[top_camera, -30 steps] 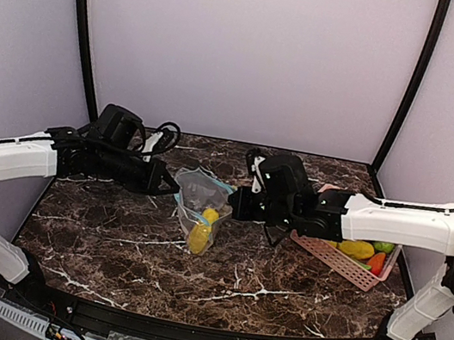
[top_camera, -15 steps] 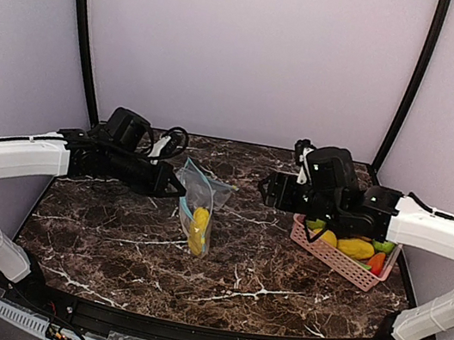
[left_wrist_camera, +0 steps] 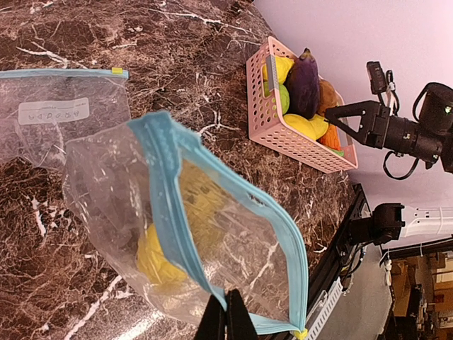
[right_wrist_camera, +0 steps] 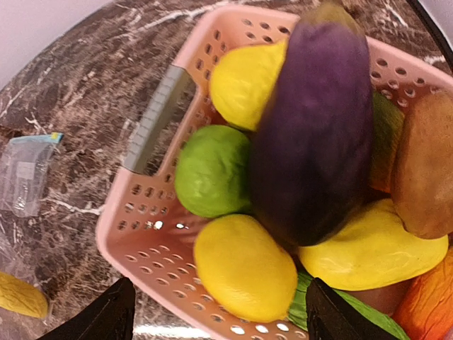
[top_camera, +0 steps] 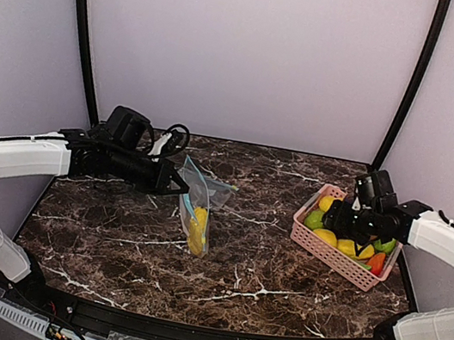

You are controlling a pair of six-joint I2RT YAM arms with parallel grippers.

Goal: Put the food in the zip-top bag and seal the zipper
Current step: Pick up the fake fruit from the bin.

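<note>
Food: Most of the toy food [right_wrist_camera: 244, 269] lies heaped in the pink basket [top_camera: 330, 259] at the right of the table. There are yellow pieces, a green one [right_wrist_camera: 212, 170], a purple aubergine [right_wrist_camera: 318, 120] on top, and brown and orange-red at the edge. At least one yellow piece [top_camera: 198, 228] already sits in the bag.
Bag: The zip-top bag [left_wrist_camera: 212, 241] stands left of centre on the dark marble table [top_camera: 261, 280], well apart from the basket, its blue zipper mouth gaping and unsealed.
Left gripper: The left gripper [left_wrist_camera: 226, 315] is clamped tight on the bag's rim, propping the mouth open toward the right.
Right gripper: The right gripper [right_wrist_camera: 219, 297] hangs over the left part of the basket, jaws spread wide and empty, a yellow piece between them; contact cannot be told.
Also on the table: A second clear bag [left_wrist_camera: 56, 113] lies flat just beyond the first.
Step in hand: Judged to be the fetch of the next item. Filling looks far from finished and sealing is not begun.
Next move calls for: Likely a descent onto one piece clear of the aubergine, a firm close on a slick, rounded surface, then a carry left to the held mouth. A glossy piece could squirt out of the jaws.
</note>
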